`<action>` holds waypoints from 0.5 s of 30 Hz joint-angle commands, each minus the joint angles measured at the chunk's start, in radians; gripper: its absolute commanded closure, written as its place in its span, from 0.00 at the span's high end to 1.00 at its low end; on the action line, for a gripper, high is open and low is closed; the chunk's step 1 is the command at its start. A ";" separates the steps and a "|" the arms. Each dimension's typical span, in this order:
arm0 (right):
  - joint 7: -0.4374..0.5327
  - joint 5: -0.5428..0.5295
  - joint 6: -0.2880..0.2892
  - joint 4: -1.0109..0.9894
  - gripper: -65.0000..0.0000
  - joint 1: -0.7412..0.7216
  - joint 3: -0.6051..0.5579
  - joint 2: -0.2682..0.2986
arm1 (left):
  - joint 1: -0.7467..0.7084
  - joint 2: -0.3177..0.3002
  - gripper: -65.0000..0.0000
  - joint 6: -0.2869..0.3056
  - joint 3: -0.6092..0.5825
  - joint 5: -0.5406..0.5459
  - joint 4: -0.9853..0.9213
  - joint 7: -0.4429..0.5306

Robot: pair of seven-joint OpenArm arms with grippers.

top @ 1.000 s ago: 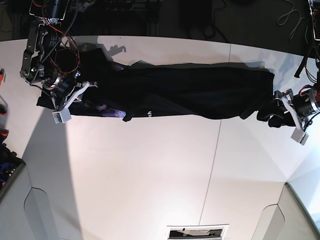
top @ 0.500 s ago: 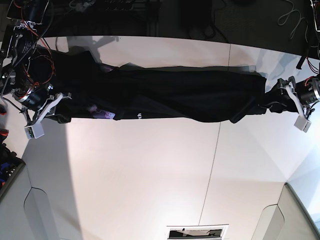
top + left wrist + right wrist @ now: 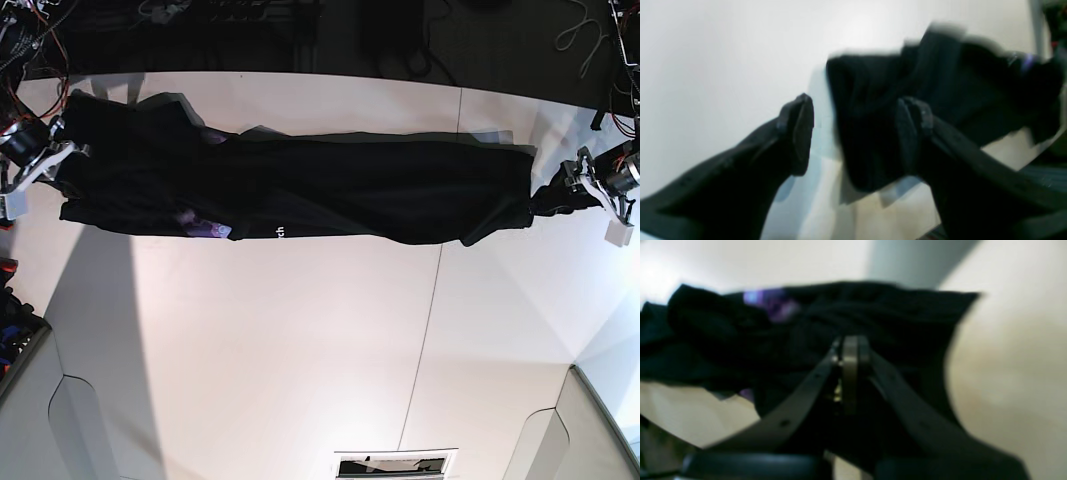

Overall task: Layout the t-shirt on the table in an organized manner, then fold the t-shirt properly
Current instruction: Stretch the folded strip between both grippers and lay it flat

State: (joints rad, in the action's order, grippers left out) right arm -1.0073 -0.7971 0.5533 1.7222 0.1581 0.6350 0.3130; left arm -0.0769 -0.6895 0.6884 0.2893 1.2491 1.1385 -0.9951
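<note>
Broad white tabletop (image 3: pixel 300 350), crossed by a thin dark seam. Across its far half, the black t-shirt (image 3: pixel 340 190), bunched into a long narrow band, long axis running side to side in the base view, ends pointing at the two arms, partly blurred along its far edge. Small white lettering and a purple-tinted patch of print showing near the band's near edge, toward the base view's left. At the base view's right end, the left end effector (image 3: pixel 855 133), fingers spread apart, dark cloth lying between them; cannot tell whether any cloth is pinched. At the base view's left end, the right end effector (image 3: pixel 850 350), fingers clenched together, empty, above the t-shirt.
</note>
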 commanded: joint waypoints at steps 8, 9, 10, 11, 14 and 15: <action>-0.002 0.004 0.012 -0.003 0.00 0.006 -0.011 0.014 | 0.010 0.035 0.63 0.010 0.006 0.033 0.006 0.003; 0.000 0.018 0.012 -0.014 0.00 0.006 -0.026 0.014 | 0.010 0.045 0.63 0.010 0.006 0.032 0.006 0.003; 0.003 0.034 0.012 -0.027 0.00 0.005 -0.041 0.014 | 0.010 0.052 0.63 0.010 0.006 0.031 0.003 0.003; 0.011 0.047 0.012 -0.038 0.00 0.005 -0.058 0.014 | 0.010 0.058 0.63 0.010 0.006 0.029 0.002 0.003; 0.023 0.069 0.012 -0.077 0.00 0.003 -0.100 0.014 | 0.010 0.072 0.63 0.010 0.006 0.014 -0.003 0.004; 0.023 0.072 0.012 -0.090 0.00 0.003 -0.110 0.014 | 0.010 0.076 0.63 0.010 0.006 0.009 -0.008 0.006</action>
State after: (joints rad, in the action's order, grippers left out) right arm -1.0027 -0.7105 0.5583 1.6169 0.1684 0.5205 0.3130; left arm -0.0769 -0.5961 0.6888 0.2886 1.2530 1.1229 -0.9939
